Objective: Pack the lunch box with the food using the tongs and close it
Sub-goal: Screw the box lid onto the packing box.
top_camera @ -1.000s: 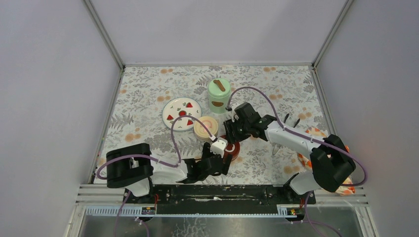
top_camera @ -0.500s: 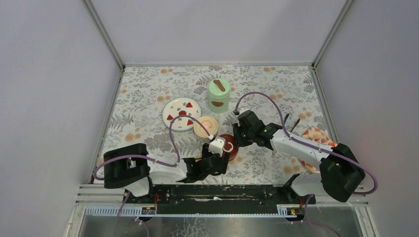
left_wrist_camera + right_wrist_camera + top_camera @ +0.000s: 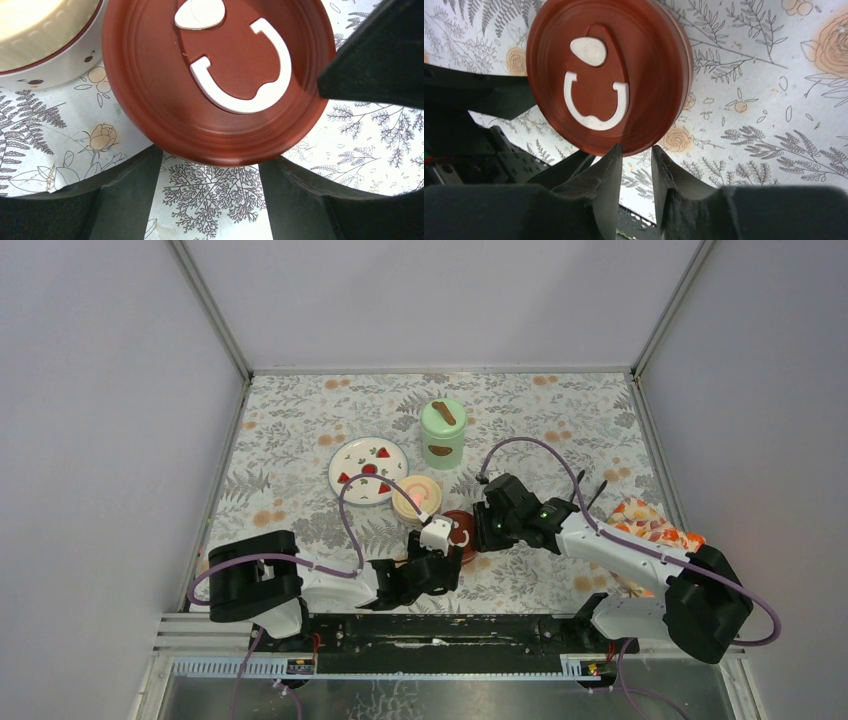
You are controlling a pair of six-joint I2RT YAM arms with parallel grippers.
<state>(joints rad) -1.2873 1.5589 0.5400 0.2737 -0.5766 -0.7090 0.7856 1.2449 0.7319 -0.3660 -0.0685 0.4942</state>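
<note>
Dark-red lid (image 3: 150,75), cream lid (image 3: 40,20), mint-green jar (image 3: 443,445); floral-print tablecloth (image 3: 375,140)

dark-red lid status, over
Left claw straddling dark-red lid, grip unclear. Right claw narrow at its rim, grip unclear. Cream-lidded bowl close alongside.

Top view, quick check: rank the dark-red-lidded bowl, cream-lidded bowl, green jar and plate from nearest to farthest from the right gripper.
From the right gripper:
1. dark-red-lidded bowl, right at the jaws, just to their left.
2. cream-lidded bowl, further left and slightly back.
3. green jar, well behind, a little left.
4. plate, farthest left, beyond the cream-lidded bowl.
</note>
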